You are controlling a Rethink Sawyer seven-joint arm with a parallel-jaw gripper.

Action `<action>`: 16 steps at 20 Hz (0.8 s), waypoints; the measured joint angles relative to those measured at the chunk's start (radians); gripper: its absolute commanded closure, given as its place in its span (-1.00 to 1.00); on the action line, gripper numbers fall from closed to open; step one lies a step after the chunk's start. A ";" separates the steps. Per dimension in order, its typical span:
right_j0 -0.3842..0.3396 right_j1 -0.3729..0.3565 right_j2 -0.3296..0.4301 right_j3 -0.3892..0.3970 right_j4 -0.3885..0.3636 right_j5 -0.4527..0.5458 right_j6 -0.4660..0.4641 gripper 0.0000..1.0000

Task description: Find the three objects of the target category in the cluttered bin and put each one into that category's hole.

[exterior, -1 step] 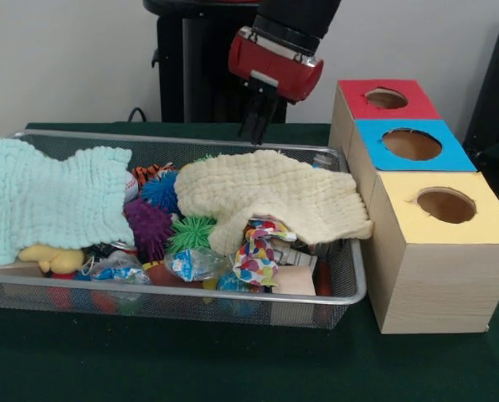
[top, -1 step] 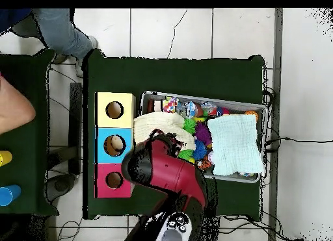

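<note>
Claw (exterior, -1 step: 254, 130) hangs high over the wire bin (exterior, -1 step: 354, 276), above the cream cloth (exterior, -1 step: 275, 194); only its dark tip shows below the red wrist (exterior, -1 step: 275, 60), and whether it is apart or together I cannot tell; nothing can be seen in it.

Bin sits on a dark green table (exterior, -1 step: 191, 360); a pale blue cloth (exterior, -1 step: 53, 197) covers its left part in the front view and the cream cloth drapes over its right part, one corner lying over the rim toward the boxes; between and under the cloths lie a blue spiky ball (exterior, -1 step: 159, 191), a purple spiky ball (exterior, -1 step: 147, 226), a green spiky ball (exterior, -1 step: 191, 230), a yellow soft toy (exterior, -1 step: 53, 258), crumpled wrappers (exterior, -1 step: 195, 264) and a spotted coloured piece (exterior, -1 step: 258, 255); which of these belong to the wanted category I cannot tell.

Just beside the bin stands a row of three wooden boxes, touching each other, each with a round hole on top: red box (exterior, -1 step: 383, 99) farthest, blue box (exterior, -1 step: 410, 144) in the middle, yellow box (exterior, -1 step: 446, 208) nearest the camera.

Behind the table is a plain light wall (exterior, -1 step: 65, 59); from overhead the floor (top, -1 step: 195, 34) is pale tile with cracks, cables (top, -1 step: 289, 139) run along it near the bin's end, and a person's leg (top, -1 step: 62, 34) shows at the top left corner.
</note>
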 measured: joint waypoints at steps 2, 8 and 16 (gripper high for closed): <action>-0.021 0.007 0.008 0.000 -0.025 -0.013 0.000 1.00; -0.088 0.012 0.046 0.005 -0.088 -0.031 0.000 1.00; -0.217 0.010 0.149 0.019 -0.165 -0.031 0.000 1.00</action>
